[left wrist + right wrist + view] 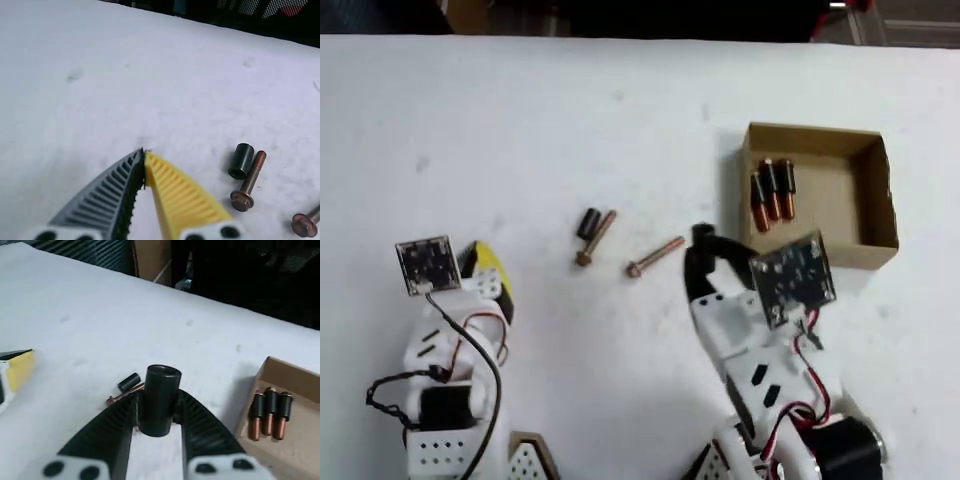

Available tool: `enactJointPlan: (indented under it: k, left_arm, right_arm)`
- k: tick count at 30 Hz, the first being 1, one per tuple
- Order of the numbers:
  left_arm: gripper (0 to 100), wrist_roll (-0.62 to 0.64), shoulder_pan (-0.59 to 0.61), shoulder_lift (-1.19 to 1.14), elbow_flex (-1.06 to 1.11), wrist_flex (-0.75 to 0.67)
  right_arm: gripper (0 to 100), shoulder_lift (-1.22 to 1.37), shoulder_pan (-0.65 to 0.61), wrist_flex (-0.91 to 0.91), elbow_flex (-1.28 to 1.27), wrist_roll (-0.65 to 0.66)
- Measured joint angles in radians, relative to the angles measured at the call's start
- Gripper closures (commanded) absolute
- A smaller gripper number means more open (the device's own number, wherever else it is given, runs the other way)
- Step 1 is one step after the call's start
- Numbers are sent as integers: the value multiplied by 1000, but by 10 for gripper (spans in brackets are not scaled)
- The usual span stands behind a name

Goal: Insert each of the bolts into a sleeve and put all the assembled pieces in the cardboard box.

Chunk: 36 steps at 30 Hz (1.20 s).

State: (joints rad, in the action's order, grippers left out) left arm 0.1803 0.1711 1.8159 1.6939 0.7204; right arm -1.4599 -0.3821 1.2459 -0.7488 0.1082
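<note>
Cardboard box [835,195], just beside our right end effector [157,402], holds three assembled pieces [772,192]; that end effector grips a black sleeve [161,382]. Our left end effector [144,160] is closed, empty; two bolts [655,256] lie between them.

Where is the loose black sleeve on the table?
In the high view the loose sleeve lies near the middle of the table, beside a bolt, left of the cardboard box.
</note>
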Motion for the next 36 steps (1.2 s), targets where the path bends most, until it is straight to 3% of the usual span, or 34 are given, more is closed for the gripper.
enactJointPlan:
  k: [4, 12, 24, 36]
  left_arm:
    - [978, 0, 0, 0, 0, 0]
    - [978, -78, -32, 0, 0, 52]
    - [978, -84, -32, 0, 0, 52]
    - [977, -92, -38, 0, 0, 52]
  right_arm:
    - [982, -48, 83, -71, -115, 21]
    - [982, -190, 97, -114, -239, 28]
    - [982, -339, 103, -114, -318, 31]
    - [982, -339, 313, -114, -379, 31]
